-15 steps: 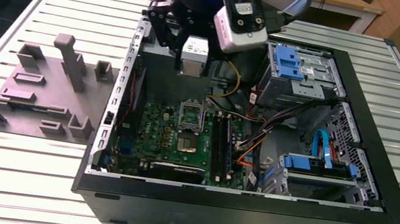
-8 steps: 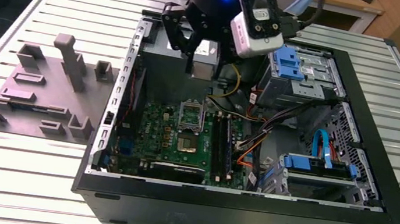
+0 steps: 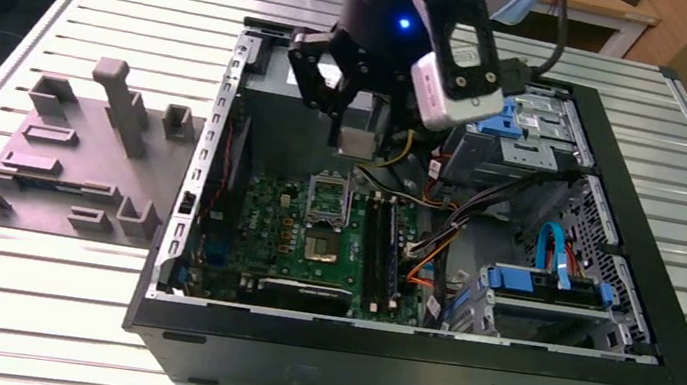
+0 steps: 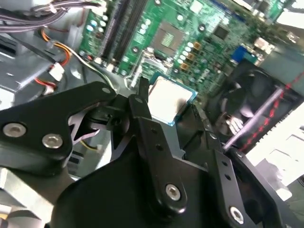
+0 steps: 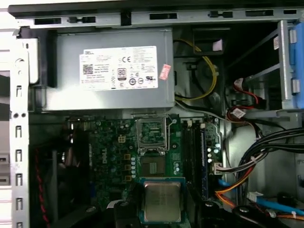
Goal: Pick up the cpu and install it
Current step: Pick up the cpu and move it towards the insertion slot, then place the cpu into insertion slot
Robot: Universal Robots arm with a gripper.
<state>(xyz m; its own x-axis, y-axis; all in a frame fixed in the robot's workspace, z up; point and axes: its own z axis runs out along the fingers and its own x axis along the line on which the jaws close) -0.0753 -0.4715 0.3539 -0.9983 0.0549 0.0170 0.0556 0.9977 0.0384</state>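
A slatted metal tabletop [image 3: 34,290] carries an open black computer case [image 3: 427,366]. A purple-grey tray [image 3: 93,157] lies beside the case on the exterior view's left, and bare slats run along the tabletop's edges. The pincer [image 3: 355,134] is above the case, closed on the cpu [image 5: 162,202]. The cpu hangs above the green motherboard [image 5: 109,142], near what looks like its open socket [image 5: 152,135]. The grey power supply [image 5: 66,71] bears a white label [image 5: 118,66] of small print.

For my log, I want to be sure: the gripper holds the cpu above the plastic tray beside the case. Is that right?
Not above the tray. The exterior view shows the gripper holds the cpu above the motherboard inside the case.
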